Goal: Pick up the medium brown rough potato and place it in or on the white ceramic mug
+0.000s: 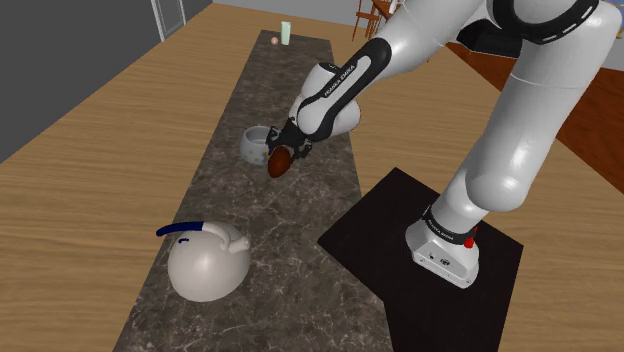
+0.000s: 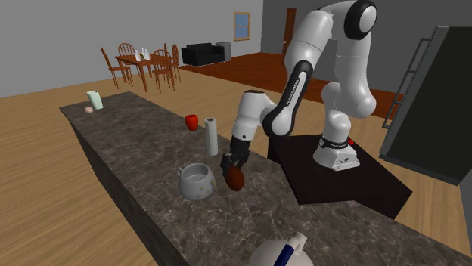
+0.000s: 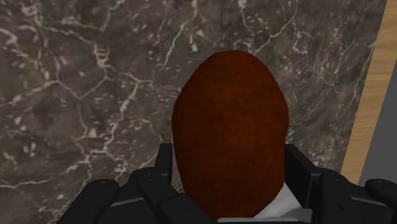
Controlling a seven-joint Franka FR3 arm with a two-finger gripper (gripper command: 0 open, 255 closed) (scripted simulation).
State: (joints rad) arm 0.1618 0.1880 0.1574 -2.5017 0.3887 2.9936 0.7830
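Between the two black fingers of the hand (image 2: 233, 171) hangs the reddish-brown oval potato (image 2: 236, 180), low over the dark veined stone surface (image 1: 300, 250). The hand is closed on the potato's upper end, and most of the potato juts past the fingertips. Just beside the hand, on the side away from the black stand (image 1: 400, 225), sits the pale round mug with a handle (image 2: 197, 182), upright, mouth open, apart from the potato.

Held so near one end, the potato could pivot or slip out during a quick move. Carried sideways at this height, it would likely strike the mug's wall and shove or tip it. It looks clearly narrower than the mug's mouth, but an off-centre release might leave it on the rim to roll away.

Above the hand the room is open. The surface's edge lies near the hand on the stand side. A white upright roll (image 2: 211, 137) and a white kettle with a blue handle (image 1: 205, 262) stand well apart.
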